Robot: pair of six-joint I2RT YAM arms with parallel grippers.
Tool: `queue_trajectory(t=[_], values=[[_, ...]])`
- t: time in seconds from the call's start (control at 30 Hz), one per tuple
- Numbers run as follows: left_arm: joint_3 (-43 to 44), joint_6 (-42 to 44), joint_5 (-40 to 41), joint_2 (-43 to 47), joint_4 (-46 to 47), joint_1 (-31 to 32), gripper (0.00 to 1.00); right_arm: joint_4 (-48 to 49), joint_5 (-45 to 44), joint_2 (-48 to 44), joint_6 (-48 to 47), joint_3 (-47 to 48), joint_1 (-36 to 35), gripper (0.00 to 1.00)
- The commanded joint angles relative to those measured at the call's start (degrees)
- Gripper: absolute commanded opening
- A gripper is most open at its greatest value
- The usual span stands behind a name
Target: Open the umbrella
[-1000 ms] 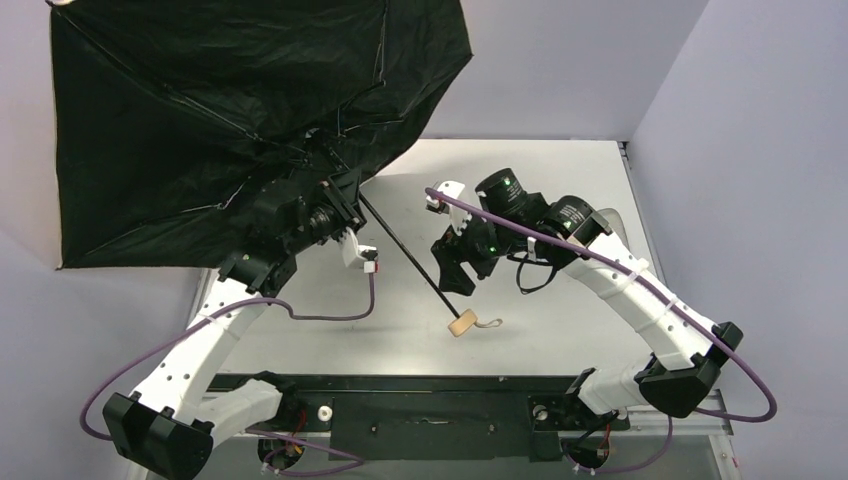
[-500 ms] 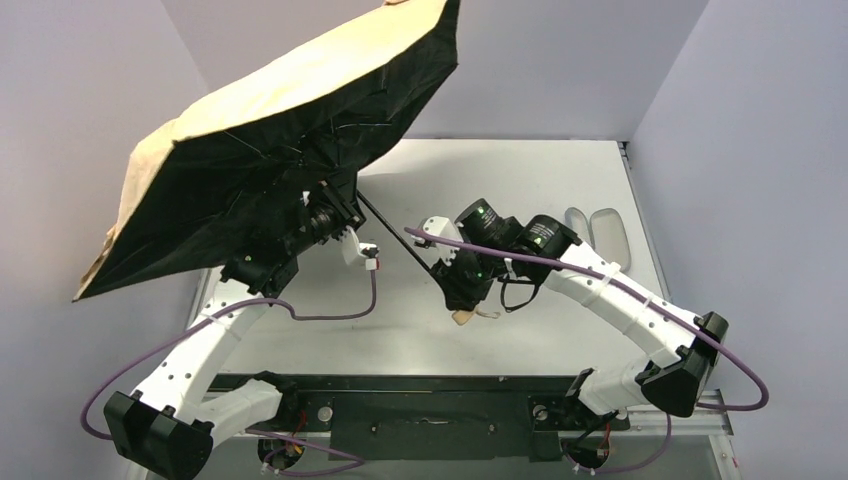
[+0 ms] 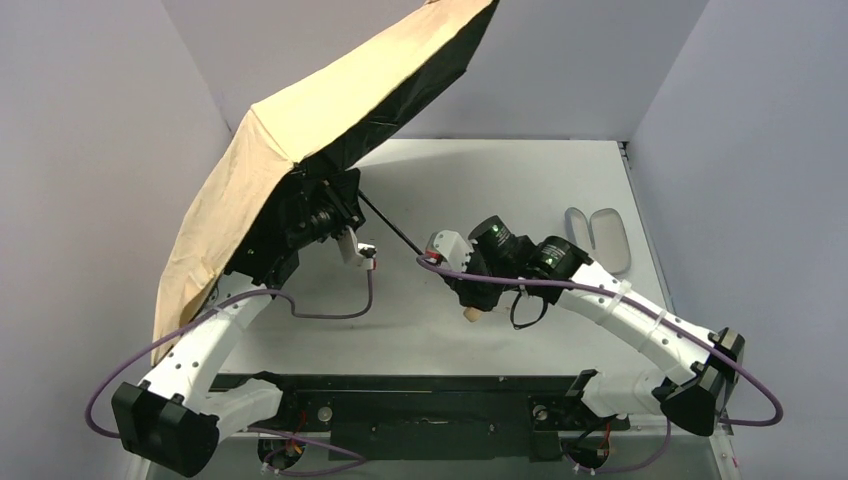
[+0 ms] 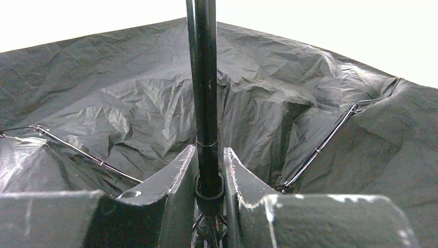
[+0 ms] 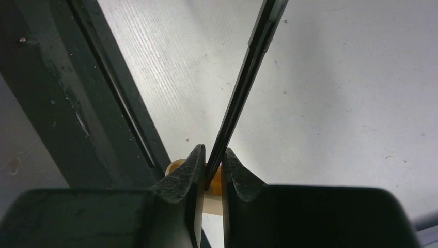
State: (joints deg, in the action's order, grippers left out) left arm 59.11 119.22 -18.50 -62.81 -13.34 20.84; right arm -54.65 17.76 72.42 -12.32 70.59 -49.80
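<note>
Item: umbrella [image 3: 250, 180], spread open, tilted close to the left wall [image 3: 100, 150]. Left gripper [image 4: 210, 170]: jaws narrow, clamped on the shaft [image 3: 390, 225] under the cloth. Right gripper [image 5: 213, 165]: jaws pinching the shaft just above the handle [image 3: 472, 314] (a thin hold). Risk: opposed pulls could bend the shaft; its edge may snag the wall. Room: bare table [image 3: 520, 180], centre and far side.

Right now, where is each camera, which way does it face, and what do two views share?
Top external: above and behind, facing down at table and open umbrella; left arm, right arm show.
Left wrist: behind the left gripper, facing along the shaft it clamps into black lining.
Right wrist: behind the right gripper, facing down the shaft it pinches, toward the handle.
Shared: shaft.
</note>
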Motion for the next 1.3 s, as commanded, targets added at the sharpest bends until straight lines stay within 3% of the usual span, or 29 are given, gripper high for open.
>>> queue_trajectory(t=[0.0, 0.2, 0.63, 1.07, 1.27], values=[[4.12, 2.43, 6.20, -0.12, 12.23, -4.29, 0.00, -10.53, -1.82, -3.28, -5.28, -4.06, 0.00, 0.07], [4.66, 2.57, 8.89, -2.15, 17.67, -6.95, 0.00, -11.37, -2.78, -4.60, -6.87, -5.45, 0.04, 0.00], [6.94, 1.90, 23.01, -11.50, 30.98, -12.30, 0.00, -13.03, -4.00, -3.67, -8.48, -3.78, 0.03, 0.00], [8.39, 0.97, 19.57, -14.16, 33.21, -20.49, 0.00, -14.48, -8.40, -5.60, -12.08, -8.14, 0.19, 0.00], [6.51, -0.68, 11.45, -11.68, 33.07, -20.58, 0.00, -12.66, -7.09, -6.10, -10.95, -5.10, 1.34, 0.00]])
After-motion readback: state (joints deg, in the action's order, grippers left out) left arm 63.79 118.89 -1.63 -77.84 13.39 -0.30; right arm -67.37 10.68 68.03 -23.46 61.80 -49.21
